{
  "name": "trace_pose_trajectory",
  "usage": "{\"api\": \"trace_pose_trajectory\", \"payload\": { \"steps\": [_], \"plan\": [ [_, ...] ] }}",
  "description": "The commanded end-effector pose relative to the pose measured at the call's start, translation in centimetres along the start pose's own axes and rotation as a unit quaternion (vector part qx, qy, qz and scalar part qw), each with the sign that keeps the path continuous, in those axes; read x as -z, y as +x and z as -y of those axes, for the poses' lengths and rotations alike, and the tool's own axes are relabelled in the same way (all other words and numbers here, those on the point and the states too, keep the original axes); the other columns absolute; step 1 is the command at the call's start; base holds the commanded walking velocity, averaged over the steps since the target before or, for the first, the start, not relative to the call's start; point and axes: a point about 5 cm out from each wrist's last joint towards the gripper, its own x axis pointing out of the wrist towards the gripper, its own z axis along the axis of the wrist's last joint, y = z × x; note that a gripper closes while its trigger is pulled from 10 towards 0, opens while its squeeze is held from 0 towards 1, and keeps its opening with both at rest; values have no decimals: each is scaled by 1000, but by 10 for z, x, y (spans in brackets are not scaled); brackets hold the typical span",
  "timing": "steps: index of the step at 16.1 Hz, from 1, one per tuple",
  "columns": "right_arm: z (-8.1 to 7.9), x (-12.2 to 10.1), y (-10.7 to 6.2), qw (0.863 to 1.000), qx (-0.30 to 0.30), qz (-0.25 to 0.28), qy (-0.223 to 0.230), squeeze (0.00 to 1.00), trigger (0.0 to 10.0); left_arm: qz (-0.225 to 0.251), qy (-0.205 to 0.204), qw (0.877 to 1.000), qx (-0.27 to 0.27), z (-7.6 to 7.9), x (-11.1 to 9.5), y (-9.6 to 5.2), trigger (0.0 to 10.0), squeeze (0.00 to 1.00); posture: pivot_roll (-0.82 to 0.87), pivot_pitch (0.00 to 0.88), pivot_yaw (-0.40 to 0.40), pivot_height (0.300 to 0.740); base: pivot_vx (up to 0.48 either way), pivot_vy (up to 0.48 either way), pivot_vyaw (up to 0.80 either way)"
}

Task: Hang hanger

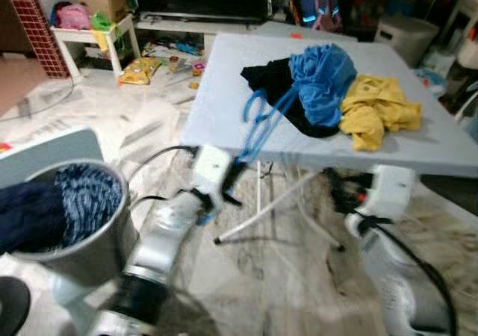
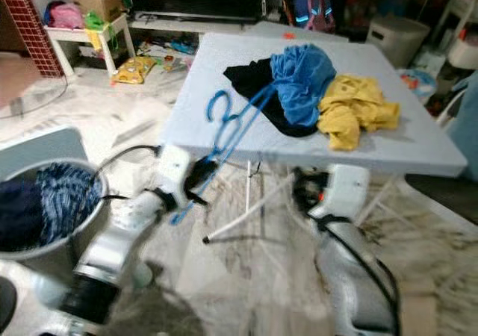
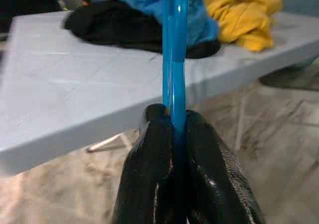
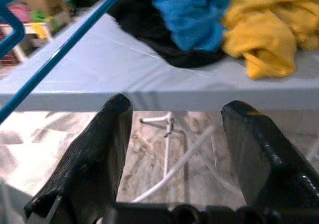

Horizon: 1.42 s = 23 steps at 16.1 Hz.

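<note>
Thin blue plastic hanger, pinched in left gripper.

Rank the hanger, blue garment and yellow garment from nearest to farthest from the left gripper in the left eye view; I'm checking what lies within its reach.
1. Hanger: clamped in the left gripper at the table's front edge.
2. Blue garment: mid-table, beyond the hanger.
3. Yellow garment: farthest, toward the robot's right.

Pale folding table bearing 3 crumpled garments: black, blue, yellow.
</note>
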Motion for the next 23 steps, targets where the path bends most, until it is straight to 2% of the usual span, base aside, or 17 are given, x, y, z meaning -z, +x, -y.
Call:
{"api": "trace_pose_trajectory", "payload": {
  "steps": [1, 4, 6, 8, 9, 10, 12, 13, 15, 19, 23],
  "plan": [
    [4, -4, 0, 1000, 11, 9, -15, 0, 10000, 14, 2, 1000, 8, 4, -5, 3, 10000, 0, 61, 0, -53, 740, 0, 0, 0],
    [4, -2, -4, 999, -20, 13, -43, 0, 10000, -11, 18, 999, 30, 2, 6, 1, 10000, 0, 62, 0, -55, 740, 0, 0, 0],
    [10, 0, -7, 998, -24, 12, -48, 0, 10000, -43, 3, 997, 61, -1, 15, -1, 10000, 0, 61, 0, -55, 740, 0, 0, 0],
    [18, 2, -11, 996, -52, 4, -78, 0, 10000, -59, 19, 994, 91, -4, 20, -3, 10000, 0, 62, 0, -55, 740, 0, 0, 0],
    [20, 4, -14, 987, -90, -5, -131, 0, 10000, -86, 43, 986, 137, -1, 27, -6, 10000, 0, 62, 0, -54, 740, 0, 0, 0],
    [20, 6, -18, 970, -136, -16, -201, 0, 10000, -101, 56, 975, 190, 2, 32, -10, 10000, 0, 60, 0, -53, 740, 0, 0, 0],
    [20, 16, -29, 927, -222, -52, -297, 0, 10000, -124, 69, 952, 270, 8, 37, -18, 10000, 0, 58, 0, -52, 740, 0, 0, 0],
    [25, 24, -36, 898, -264, -87, -341, 0, 10000, -137, 88, 935, 315, 12, 41, -22, 10000, 0, 55, 0, -52, 740, 0, 0, 0],
    [42, 31, -44, 872, -287, -133, -373, 0, 10000, -146, 108, 915, 361, 16, 44, -26, 10000, 0, 49, 0, -53, 740, 0, 0, 0],
    [48, 26, -43, 862, -297, -136, -388, 0, 10000, -145, 131, 898, 395, 18, 46, -29, 10000, 0, 42, 0, -51, 740, 0, 0, 0],
    [44, 36, -50, 833, -353, -172, -389, 0, 10000, -124, 145, 887, 421, 26, 42, -29, 10000, 0, 45, 0, -48, 740, 0, 0, 0]
  ]
}}
